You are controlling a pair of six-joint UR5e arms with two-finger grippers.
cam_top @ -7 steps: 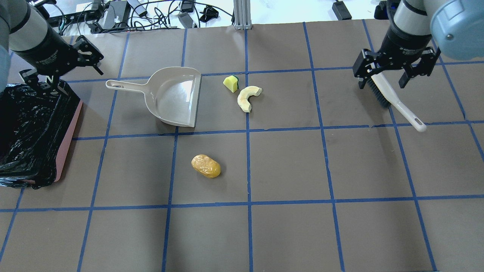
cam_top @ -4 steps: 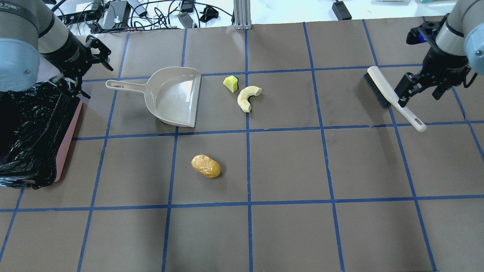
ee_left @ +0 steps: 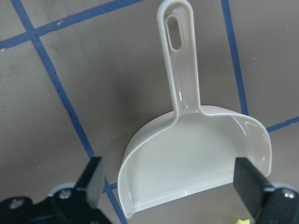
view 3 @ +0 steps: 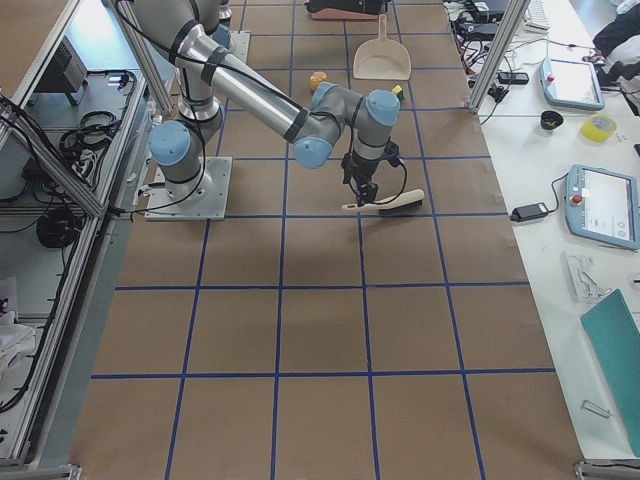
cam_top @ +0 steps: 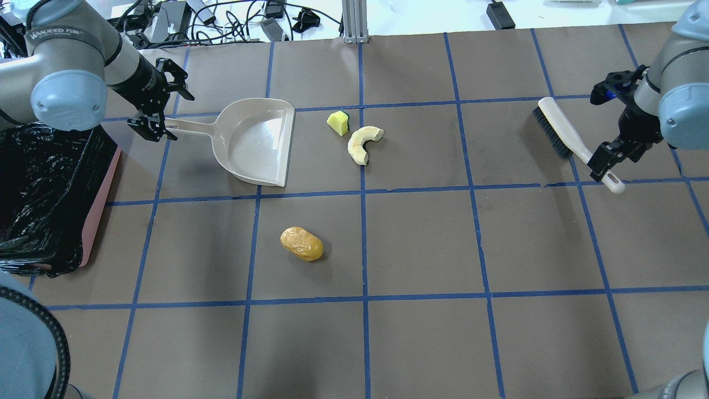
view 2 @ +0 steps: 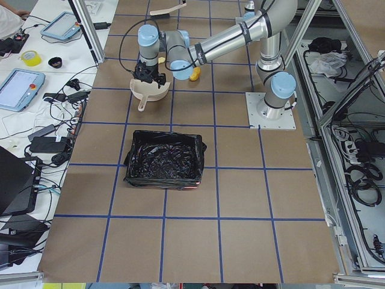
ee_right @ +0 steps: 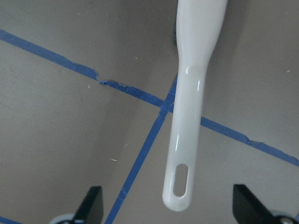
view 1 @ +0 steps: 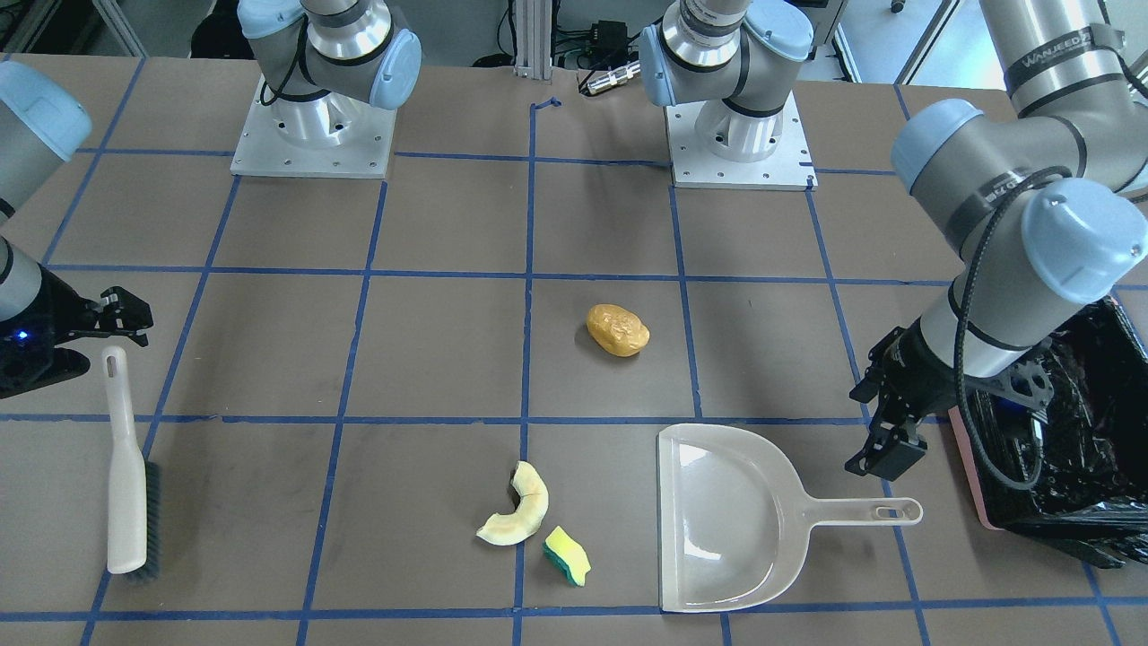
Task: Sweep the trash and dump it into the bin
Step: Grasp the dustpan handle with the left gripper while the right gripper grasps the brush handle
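Trash: lying loose on the brown table [cam_top: 421, 244]; three pieces in all
Potato-like piece [cam_top: 301, 244]: sitting alone, at about 7 o'clock from the other two in the overhead view; keeping well apart from them
Crescent slice [cam_top: 363, 143]: lying flat near the table's middle; curving open toward 4 o'clock
Sponge [cam_top: 338, 122]: resting just beside the slice, at its 10 o'clock; showing its green layer along one side
Bin [cam_top: 102, 194]: standing at the table's 9 o'clock edge, well apart from all the trash; wearing a black bag that is spilling over its pink rim
Dustpan [cam_top: 255, 141]: lying near the sponge, at its 9 o'clock; facing its mouth to 3 o'clock and pointing its handle to 9 o'clock
Brush [cam_top: 556, 130]: lying at the table's 3 o'clock side; pointing bristles toward 11 o'clock and handle toward 5 o'clock
Left gripper [cam_top: 169, 111]: hovering over the end of the dustpan's handle; spreading its jaws wide and gripping nothing
Right gripper [cam_top: 615, 158]: hovering over the end of the brush's handle; holding its jaws wide apart and gripping nothing
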